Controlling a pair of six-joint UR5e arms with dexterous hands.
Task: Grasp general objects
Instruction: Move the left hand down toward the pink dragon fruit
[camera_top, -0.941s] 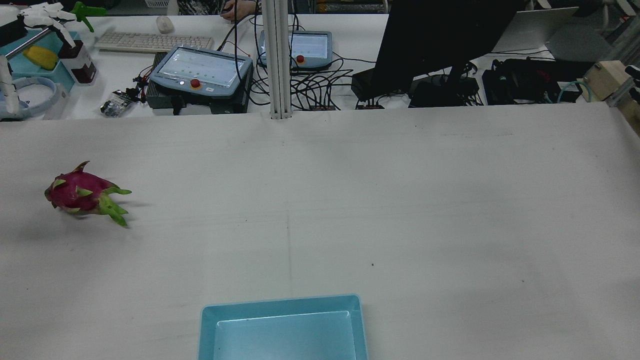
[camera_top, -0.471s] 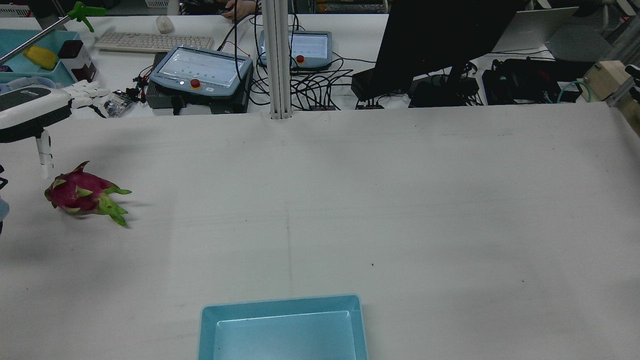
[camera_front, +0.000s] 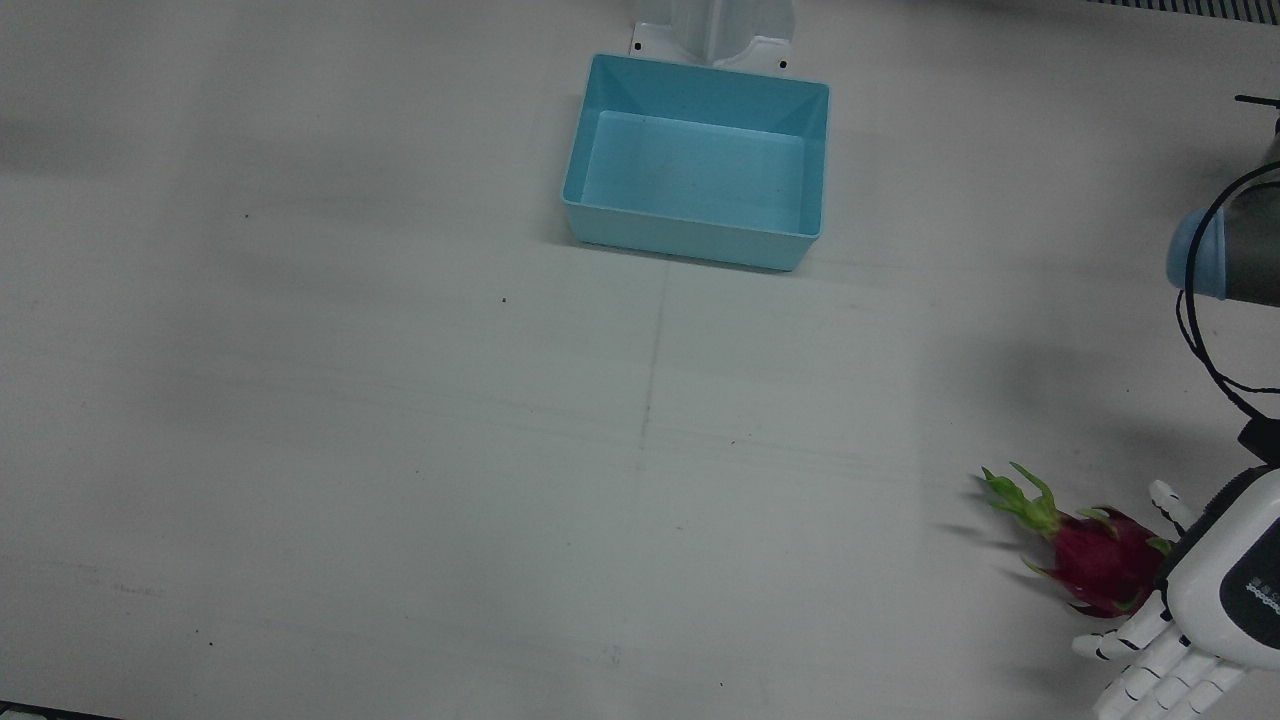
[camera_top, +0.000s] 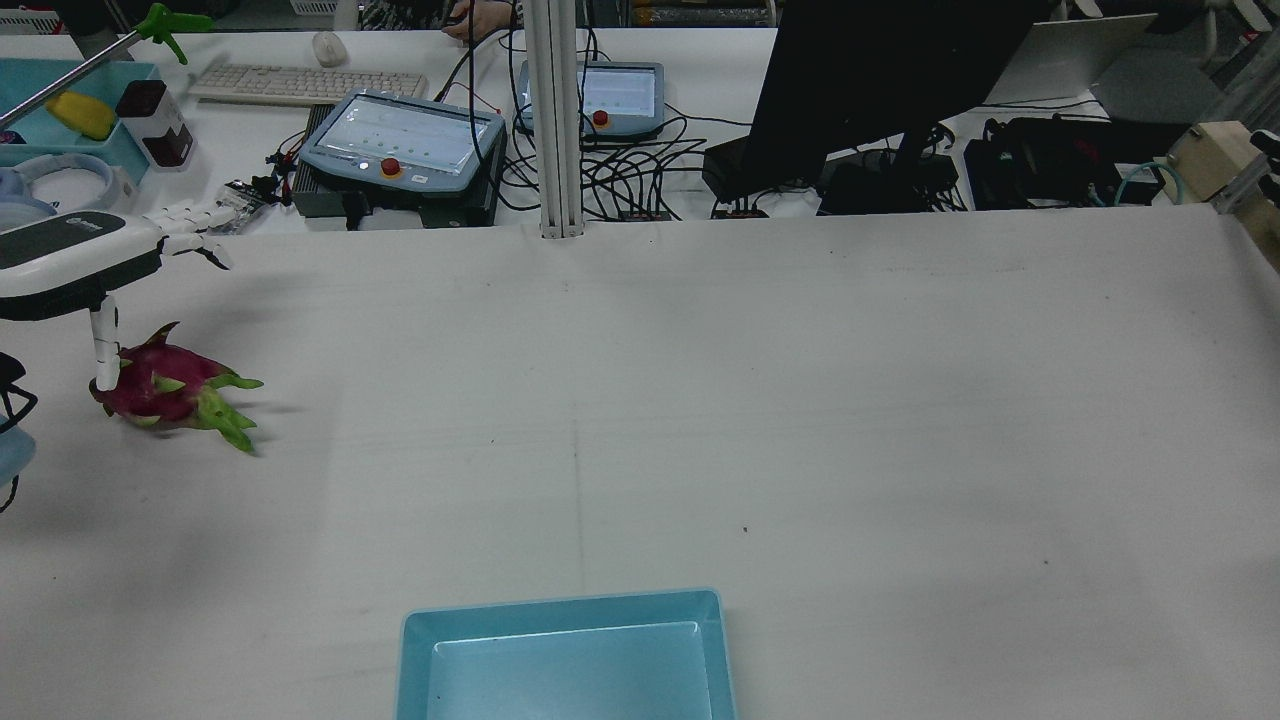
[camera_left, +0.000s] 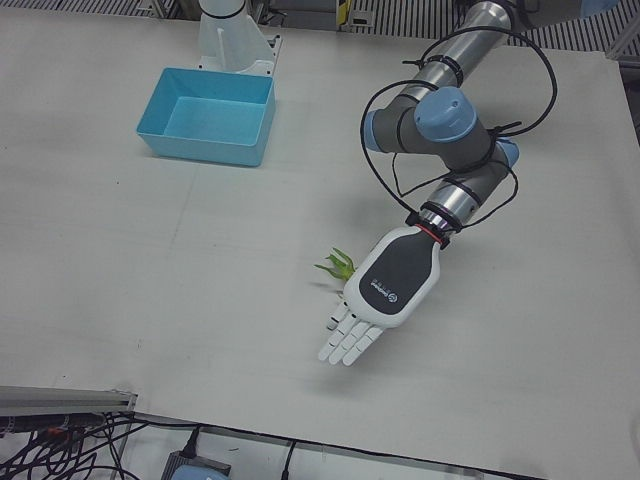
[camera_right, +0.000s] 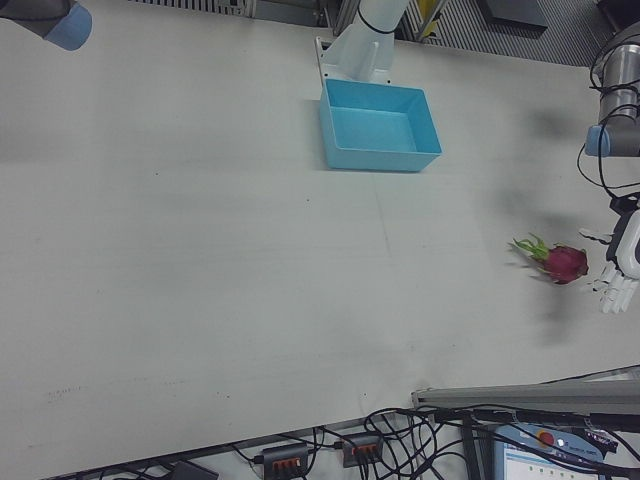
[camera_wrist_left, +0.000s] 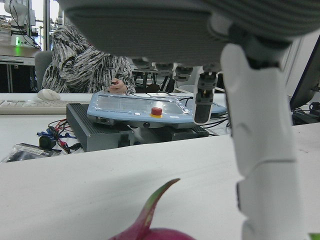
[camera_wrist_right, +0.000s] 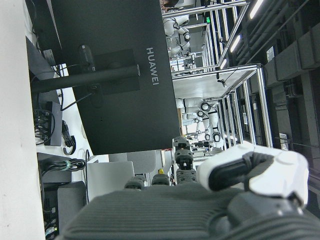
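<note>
A magenta dragon fruit (camera_top: 160, 390) with green scales lies on the white table at the far left of the rear view. It also shows in the front view (camera_front: 1095, 565) and the right-front view (camera_right: 562, 263). My left hand (camera_top: 75, 255) hovers flat over it, open, with the fingers stretched forward and the thumb pointing down near the fruit's left end. In the left-front view the hand (camera_left: 385, 295) hides all but the fruit's green tips (camera_left: 340, 266). My right hand (camera_wrist_right: 200, 210) shows only in its own view, open and empty, facing a monitor.
A light blue bin (camera_top: 560, 605) stands empty at the table's near middle edge in the rear view, and also shows in the front view (camera_front: 690, 235). Control pendants (camera_top: 400, 140), cables and a black monitor (camera_top: 880, 80) lie beyond the far edge.
My left hand has come down from the upper left to just over the dragon fruit. Its thumb is now near the fruit's left end. The fruit has not moved.
</note>
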